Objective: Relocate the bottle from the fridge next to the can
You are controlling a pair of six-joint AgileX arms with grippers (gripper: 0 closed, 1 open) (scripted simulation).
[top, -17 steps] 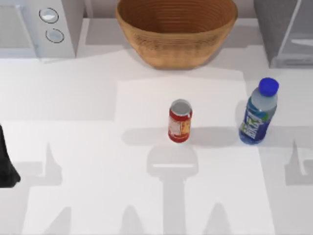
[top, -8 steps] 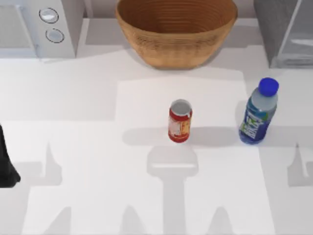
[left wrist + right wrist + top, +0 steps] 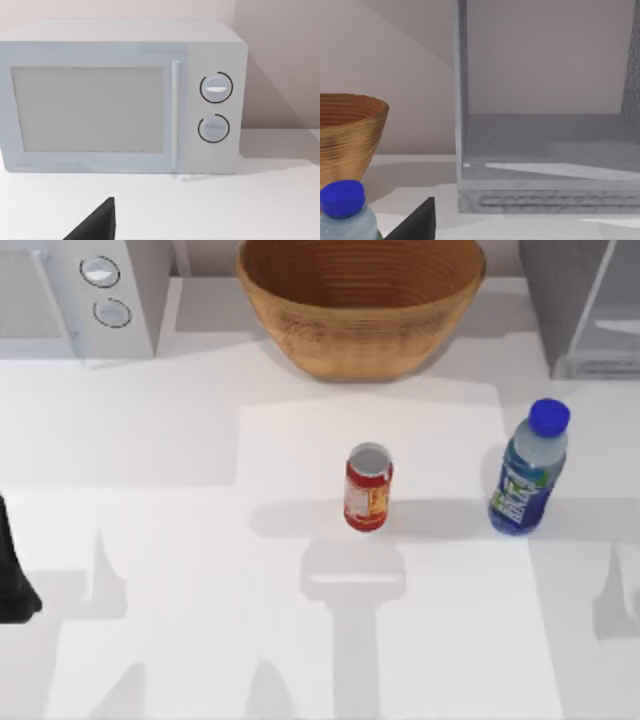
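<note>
The bottle (image 3: 528, 470), clear with a blue cap and a blue-green label, stands upright on the table, right of the can and apart from it. The red can (image 3: 368, 487) with a silver top stands upright near the table's middle. The grey fridge (image 3: 585, 305) sits at the back right, behind the bottle. In the right wrist view the fridge (image 3: 545, 150) is open with a bare inner floor, and the bottle's cap (image 3: 341, 199) is close by. A dark part of my right gripper (image 3: 415, 222) juts in there. My left gripper (image 3: 12, 570) is parked at the left edge.
A woven basket (image 3: 360, 305) stands at the back centre. A white microwave with two round knobs (image 3: 75, 295) is at the back left, and it faces the left wrist view (image 3: 120, 97). Bare table (image 3: 200, 570) lies between the left arm and the can.
Bottle, can and left arm have not moved. The arm shadow at the table's right edge has slid a little toward the front and right.
</note>
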